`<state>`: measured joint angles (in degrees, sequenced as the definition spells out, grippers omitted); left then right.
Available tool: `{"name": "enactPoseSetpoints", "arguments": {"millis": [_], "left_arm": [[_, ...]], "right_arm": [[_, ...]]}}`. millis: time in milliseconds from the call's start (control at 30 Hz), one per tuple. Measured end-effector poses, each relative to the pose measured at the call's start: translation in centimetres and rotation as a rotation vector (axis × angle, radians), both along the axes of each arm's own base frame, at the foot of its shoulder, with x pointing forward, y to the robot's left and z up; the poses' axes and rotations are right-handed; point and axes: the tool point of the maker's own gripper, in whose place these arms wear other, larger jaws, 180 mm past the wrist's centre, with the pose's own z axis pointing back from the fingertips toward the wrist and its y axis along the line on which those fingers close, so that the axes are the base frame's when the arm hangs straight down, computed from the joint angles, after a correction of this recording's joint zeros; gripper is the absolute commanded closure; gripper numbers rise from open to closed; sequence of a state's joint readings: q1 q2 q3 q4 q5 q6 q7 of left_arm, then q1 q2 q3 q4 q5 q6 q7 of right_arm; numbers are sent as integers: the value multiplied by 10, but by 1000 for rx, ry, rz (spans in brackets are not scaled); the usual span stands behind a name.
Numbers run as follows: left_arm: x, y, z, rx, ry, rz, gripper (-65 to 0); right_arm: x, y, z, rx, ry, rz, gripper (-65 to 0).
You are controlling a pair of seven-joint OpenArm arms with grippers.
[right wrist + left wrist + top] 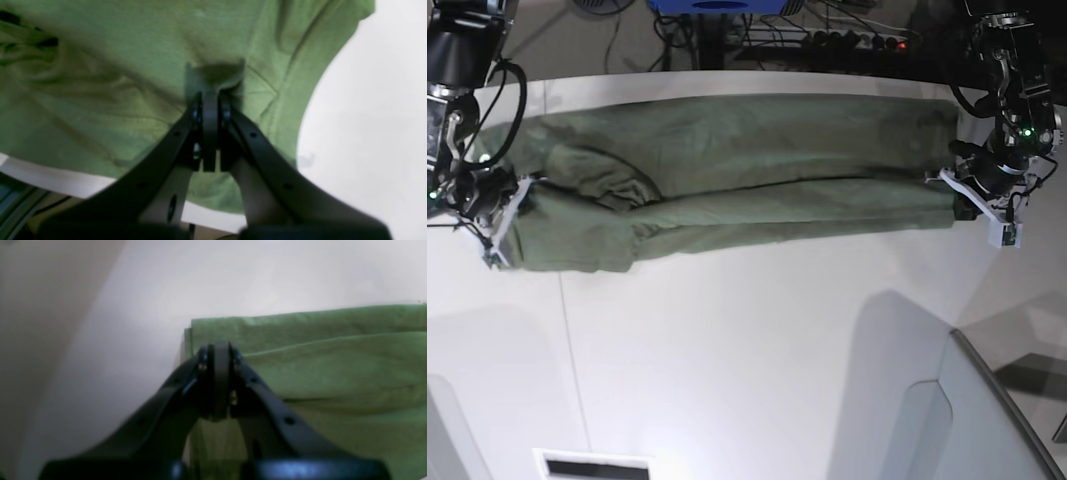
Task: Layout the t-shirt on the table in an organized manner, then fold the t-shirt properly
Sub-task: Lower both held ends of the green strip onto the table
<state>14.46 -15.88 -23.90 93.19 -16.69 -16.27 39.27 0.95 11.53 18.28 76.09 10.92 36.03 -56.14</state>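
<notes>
The olive-green t-shirt (727, 170) lies stretched in a long band across the far half of the white table (727, 350), folded lengthwise with wrinkles at its left end. My left gripper (962, 195) is at the shirt's right end. In the left wrist view it (221, 348) is shut on the edge of the shirt (333, 366). My right gripper (512, 205) is at the shirt's left end. In the right wrist view it (210, 96) is shut on a pinched fold of the shirt (100, 83).
A grey translucent panel (987, 420) stands at the front right. Cables and a power strip (857, 40) run behind the table's far edge. A white plate with a dark slot (592, 465) sits at the front. The table's edge (50, 181) is close beside the right gripper.
</notes>
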Motion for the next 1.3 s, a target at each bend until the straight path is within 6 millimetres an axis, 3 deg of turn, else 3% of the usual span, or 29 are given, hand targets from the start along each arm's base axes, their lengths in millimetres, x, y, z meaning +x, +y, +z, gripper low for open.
{"name": "enactPoseSetpoints", "arguments": {"millis": [333, 500, 667, 733, 867, 933, 967, 1033, 1100, 1200, 1300], "left_arm": [[-17, 9, -35, -37, 87, 47, 0], [-12, -13, -50, -60, 62, -15, 0], [-14, -14, -55, -66, 61, -12, 0], [-10, -13, -51, -63, 50, -14, 0], [-10, -13, -51, -60, 51, -16, 0], [-11, -9, -52, -24, 65, -26, 0], [-12, -7, -52, -1, 72, -31, -5], [-14, -2, -54, 39, 88, -37, -151], [-16, -3, -56, 45, 94, -37, -245], [-16, 0, -54, 42, 88, -25, -337], [-14, 24, -41, 6, 32, 81, -405]], "right_arm": [[-1, -1, -5, 12, 4, -9, -2], [-1, -1, -5, 12, 4, -10, -2], [-1, -1, -6, 11, 6, -11, -18], [-1, -1, -6, 10, 6, -10, -114], [-4, -5, -6, 17, 5, -37, -420], [-2, -15, 1, 16, -22, -83, -510], [0, -21, 7, 3, -40, -99, -518], [7, -29, 23, -13, -99, -132, -507], [18, -31, 36, -24, -147, -125, -507], [41, -26, 50, -12, -196, -119, -506], [70, -17, 51, 22, -204, -94, -474]]}}
